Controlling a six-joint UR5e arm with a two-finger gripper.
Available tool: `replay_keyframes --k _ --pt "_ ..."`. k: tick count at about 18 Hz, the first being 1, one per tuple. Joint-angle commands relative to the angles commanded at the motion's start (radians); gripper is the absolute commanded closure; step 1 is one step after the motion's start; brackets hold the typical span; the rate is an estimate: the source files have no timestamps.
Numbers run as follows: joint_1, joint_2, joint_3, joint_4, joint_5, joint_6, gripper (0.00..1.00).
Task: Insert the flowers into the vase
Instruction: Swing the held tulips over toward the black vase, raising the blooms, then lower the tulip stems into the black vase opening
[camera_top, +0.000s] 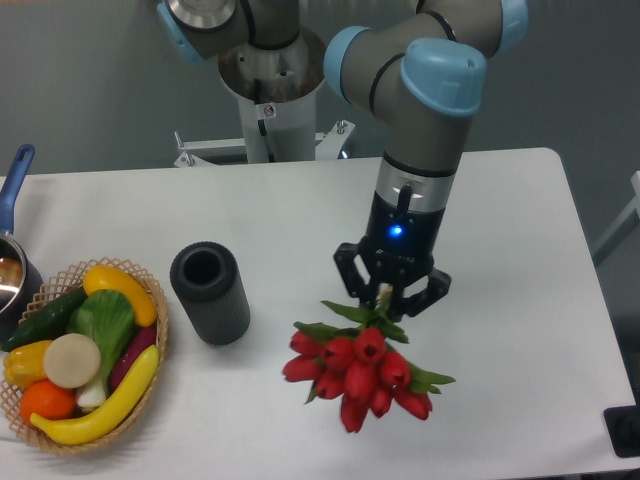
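Observation:
The flowers (355, 375), a bunch of red tulip heads with green leaves, hang head-down toward the camera over the table's front middle. My gripper (386, 298) is shut on their stems, which it hides. The vase (209, 292), a dark ribbed cylinder with an open round mouth, stands upright on the table to the left of the flowers, roughly a hand's width from them. Nothing is inside the vase's mouth.
A wicker basket (150, 340) of fruit and vegetables sits at the front left, close to the vase. A blue-handled metal pot (14, 250) is at the left edge. A black object (624, 430) sits at the table's front right corner.

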Motion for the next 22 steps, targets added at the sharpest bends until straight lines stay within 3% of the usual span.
replay_keyframes --k 8,17,19,22 --pt "-0.068 -0.005 -0.002 0.164 -0.351 -0.100 1.00" --pt "-0.077 0.034 -0.055 0.177 -0.661 -0.083 1.00" --pt "-0.066 0.035 -0.086 0.177 -0.729 -0.045 1.00" --pt "-0.034 0.075 -0.226 0.177 -0.793 0.093 1.00"
